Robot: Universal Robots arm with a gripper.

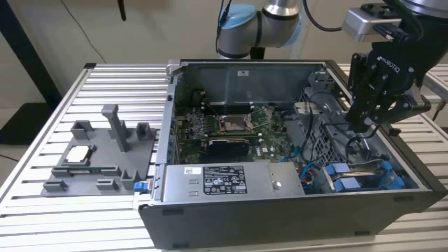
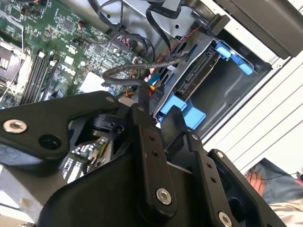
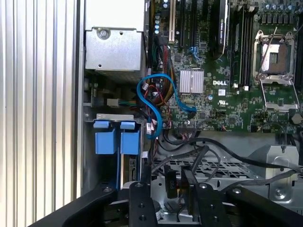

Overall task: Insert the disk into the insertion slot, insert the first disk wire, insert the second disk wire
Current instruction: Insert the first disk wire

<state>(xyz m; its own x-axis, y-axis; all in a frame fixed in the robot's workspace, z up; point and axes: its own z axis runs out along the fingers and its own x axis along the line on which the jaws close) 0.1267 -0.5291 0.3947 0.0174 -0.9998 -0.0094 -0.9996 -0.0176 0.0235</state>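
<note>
your gripper (image 1: 363,125) hangs inside the case (image 1: 280,231), close to its wall on the exterior view's right. a braided cable (image 2: 142,69) and black wires (image 3: 213,152) loop right beside it, so room there is tight. blue tabs (image 3: 105,142) stand at the mouth of the slot (image 2: 236,90), with a blue cable (image 3: 158,124) coiled just beside them. the power supply (image 1: 231,181) fills the case's near edge in the exterior view. over the low motherboard (image 1: 231,128) the case is open, and bare table (image 1: 119,79) slats lie open around the grey tray (image 1: 98,157).
</note>
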